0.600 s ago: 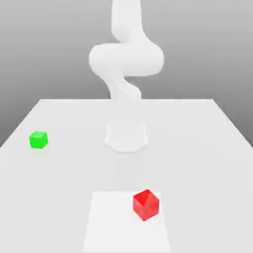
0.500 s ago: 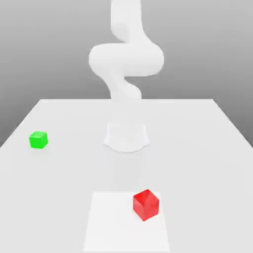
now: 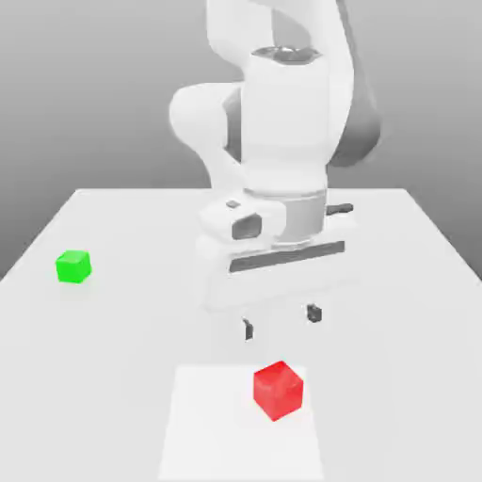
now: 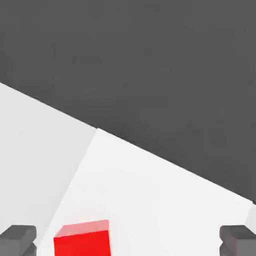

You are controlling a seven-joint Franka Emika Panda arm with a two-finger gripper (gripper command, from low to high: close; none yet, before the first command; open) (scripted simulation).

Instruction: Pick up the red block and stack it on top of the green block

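The red block rests on a lighter square patch of the table near the front edge, in the exterior view. It also appears in the hand view as the red block, lying between the two dark fingertips with gaps on both sides. My gripper hangs open above and a little behind the red block, touching nothing. The green block sits alone far off at the exterior view's left.
The white table spreads wide around both blocks. The lighter square patch lies at the front centre. The arm's bulky white body towers over the table's middle.
The arm's hand and wrist have come fully into sight above the red block, where before only a pale faint shape stood. Neither block has moved.
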